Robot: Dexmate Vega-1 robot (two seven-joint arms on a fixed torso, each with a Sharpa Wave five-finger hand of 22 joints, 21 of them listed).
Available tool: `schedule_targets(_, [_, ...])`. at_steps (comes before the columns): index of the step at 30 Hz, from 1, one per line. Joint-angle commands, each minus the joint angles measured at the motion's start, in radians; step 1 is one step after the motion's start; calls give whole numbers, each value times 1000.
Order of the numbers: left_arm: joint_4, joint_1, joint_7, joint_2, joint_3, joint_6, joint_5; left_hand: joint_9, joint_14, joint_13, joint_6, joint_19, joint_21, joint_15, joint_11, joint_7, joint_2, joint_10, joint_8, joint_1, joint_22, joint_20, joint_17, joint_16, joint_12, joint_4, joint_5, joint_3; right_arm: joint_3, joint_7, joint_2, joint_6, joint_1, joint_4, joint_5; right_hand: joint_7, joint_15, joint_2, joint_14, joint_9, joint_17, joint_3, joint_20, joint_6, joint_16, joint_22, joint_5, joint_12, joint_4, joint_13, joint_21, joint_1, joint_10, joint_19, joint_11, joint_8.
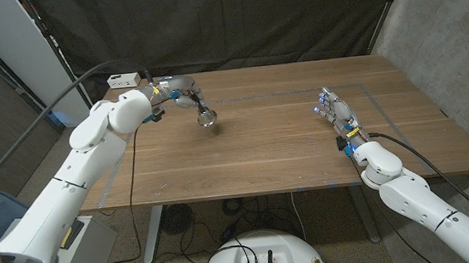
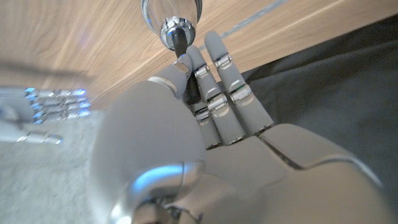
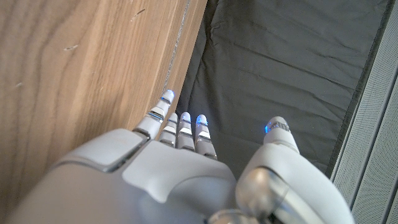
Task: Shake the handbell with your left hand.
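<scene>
Handbell (image 1: 207,117) sits clamped by its dark handle in my left robot hand (image 1: 177,91), lifted off the bench (image 1: 270,145) over its far-left part, silver bowl hanging toward the wood. I judge I'm mid-shake; next I need quick wrist swings without loosening the grip. My right robot hand (image 1: 335,112) waits well apart, fingers straight, holding nothing.

Silver handbell (image 1: 207,117), black handle; grey-white left hand (image 1: 182,91); brown wood-grain table (image 1: 270,145); black curtain (image 1: 233,21).

handbell (image 2: 171,14) cropped at frame edge; handle partly hidden inside left hand (image 2: 186,118)
</scene>
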Motion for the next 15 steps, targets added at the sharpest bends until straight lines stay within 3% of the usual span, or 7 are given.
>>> schedule_targets(1, [186, -83, 88, -53, 99, -264, -981, 5, 0, 343, -2, -2, 3, 11, 4, 8, 17, 37, 6, 18, 2, 9, 3, 3, 1, -1, 6, 7, 8, -8, -3, -2, -8, -7, -4, 6, 3, 2, 6, 3, 5, 2, 2, 8, 4, 1, -1, 7, 6, 3, -3, 7, 7, 5, 3, 0])
schedule_targets(8, [199, -57, 180, -92, 78, -433, -1061, 5, -2, 347, -2, -5, 4, 11, 2, 6, 18, 36, 4, 19, 2, 10, 6, 4, 0, -1, 5, 7, 9, -8, -2, 0, -8, -4, -6, 6, 3, 2, 6, 3, 5, 2, 3, 8, 4, 1, -1, 7, 5, 3, -3, 8, 9, 5, 4, 0])
schedule_targets(13, [216, -29, 161, -155, 68, -489, -1275, 5, -4, 351, -5, -7, 4, 11, -2, 4, 19, 33, 3, 20, 2, 11, 9, 7, -2, 0, 4, 5, 8, -7, -3, -6, -3, -3, -7, 6, 3, 2, 6, 3, 5, 2, 3, 8, 4, 1, -1, 7, 5, 3, -3, 8, 9, 5, 3, 0])
schedule_targets(15, [212, -15, 187, -166, 61, -494, -1300, 4, -3, 352, -4, -6, 5, 9, -1, 4, 18, 34, 2, 20, 1, 12, 10, 7, -2, 0, 4, 5, 7, -6, -3, -6, -1, -1, -8, 6, 3, 2, 6, 3, 5, 2, 2, 8, 4, 1, -1, 7, 5, 3, -3, 8, 8, 5, 5, 0])
